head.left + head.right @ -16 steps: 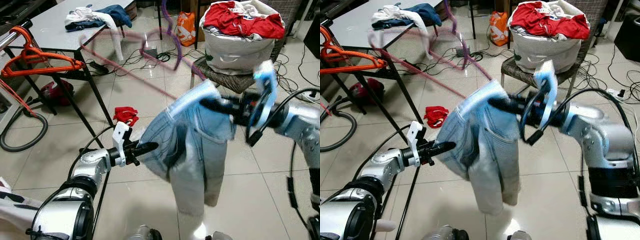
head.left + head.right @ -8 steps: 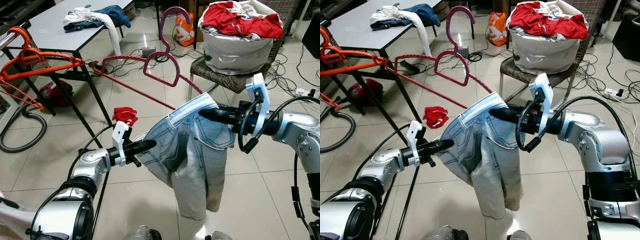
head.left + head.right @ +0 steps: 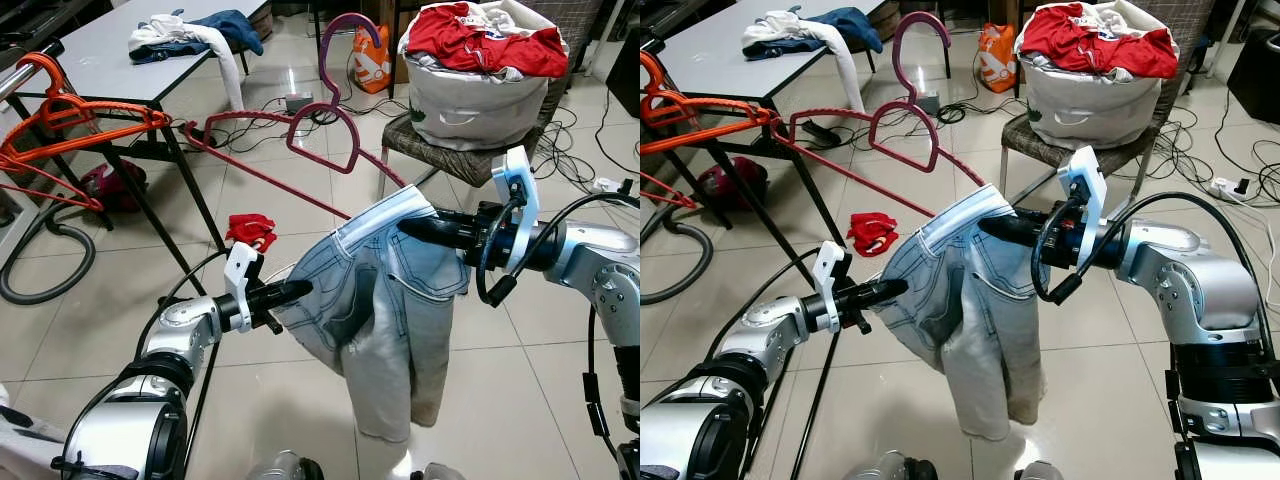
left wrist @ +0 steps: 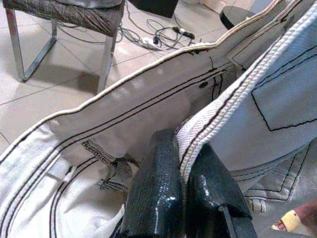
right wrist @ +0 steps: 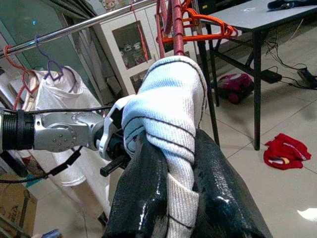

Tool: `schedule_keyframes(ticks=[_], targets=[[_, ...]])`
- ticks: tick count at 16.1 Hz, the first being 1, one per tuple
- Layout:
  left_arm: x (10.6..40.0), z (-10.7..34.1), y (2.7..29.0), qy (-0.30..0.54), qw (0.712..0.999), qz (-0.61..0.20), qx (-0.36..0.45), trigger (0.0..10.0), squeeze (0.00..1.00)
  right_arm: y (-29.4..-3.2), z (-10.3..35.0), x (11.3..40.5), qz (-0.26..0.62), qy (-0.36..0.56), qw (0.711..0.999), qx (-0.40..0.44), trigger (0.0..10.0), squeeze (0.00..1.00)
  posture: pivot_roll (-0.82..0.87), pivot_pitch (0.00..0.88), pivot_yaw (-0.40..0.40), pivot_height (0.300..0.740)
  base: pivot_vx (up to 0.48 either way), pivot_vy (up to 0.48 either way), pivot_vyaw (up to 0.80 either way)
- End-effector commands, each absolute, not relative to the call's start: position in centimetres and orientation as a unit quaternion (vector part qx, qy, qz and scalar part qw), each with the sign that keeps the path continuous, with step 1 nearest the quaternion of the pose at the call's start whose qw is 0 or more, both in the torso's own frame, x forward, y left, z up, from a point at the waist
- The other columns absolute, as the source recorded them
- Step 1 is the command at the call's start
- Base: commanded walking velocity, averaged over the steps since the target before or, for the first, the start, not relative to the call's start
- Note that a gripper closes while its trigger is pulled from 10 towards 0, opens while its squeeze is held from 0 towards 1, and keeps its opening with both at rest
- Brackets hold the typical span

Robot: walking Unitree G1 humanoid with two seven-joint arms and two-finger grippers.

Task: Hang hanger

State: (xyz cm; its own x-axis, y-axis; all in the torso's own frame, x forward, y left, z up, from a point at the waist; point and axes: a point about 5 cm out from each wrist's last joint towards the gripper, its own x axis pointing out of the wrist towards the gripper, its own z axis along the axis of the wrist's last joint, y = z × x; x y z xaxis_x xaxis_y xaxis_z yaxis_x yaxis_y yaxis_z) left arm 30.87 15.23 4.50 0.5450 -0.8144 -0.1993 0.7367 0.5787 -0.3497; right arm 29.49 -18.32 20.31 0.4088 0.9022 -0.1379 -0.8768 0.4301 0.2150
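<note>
An orange hanger (image 3: 80, 125) hangs at the far left. The left gripper (image 3: 300, 292) pinches the jeans (image 3: 385, 300) at the waistband, fingers closed. The dark red hanger (image 3: 320, 120) rises from the jeans, stiff and light; the soft denim sags. The right gripper (image 3: 415, 230) clamps waistband, probably hanger too.

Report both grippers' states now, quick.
Left gripper: shut on the jeans, pinching the waistband edge.
Right gripper: shut on the jeans' bunched waistband, with the maroon hanger rising just behind.
</note>
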Motion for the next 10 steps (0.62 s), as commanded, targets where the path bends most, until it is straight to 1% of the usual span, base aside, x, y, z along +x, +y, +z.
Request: schedule_keyframes(ticks=[1,2,3,4,10], targets=[[31.2,5.0,15.7,0.162,0.878,-0.438,-0.106,0.0,0.0,-18.1,21.4,29.5,0.541,0.09,0.835,0.039,10.0,0.0,-0.21,0.0,0.138,0.74,0.0,0.0,0.0],[31.3,5.0,15.7,0.16,0.878,-0.439,-0.099,0.0,0.0,-18.2,21.0,29.6,0.538,0.096,0.837,0.032,10.0,0.0,-0.21,0.0,0.138,0.74,0.0,0.0,0.0],[31.4,5.3,15.5,0.158,0.874,-0.453,-0.076,0.0,0.0,-18.6,19.3,30.1,0.506,0.122,0.854,-0.018,10.0,0.0,-0.2,0.0,0.137,0.74,0.0,0.0,0.0],[31.4,5.4,15.4,0.157,0.872,-0.459,-0.07,0.0,0.0,-18.7,18.7,30.3,0.493,0.131,0.859,-0.041,10.0,0.0,-0.2,0.0,0.137,0.74,0.0,0.0,0.0],[31.2,5.2,15.2,0.159,0.87,-0.462,-0.068,0.0,0.0,-18.4,18.3,30.4,0.494,0.122,0.859,-0.048,10.0,0.0,-0.2,0.0,0.136,0.74,0.0,0.0,0.0]])
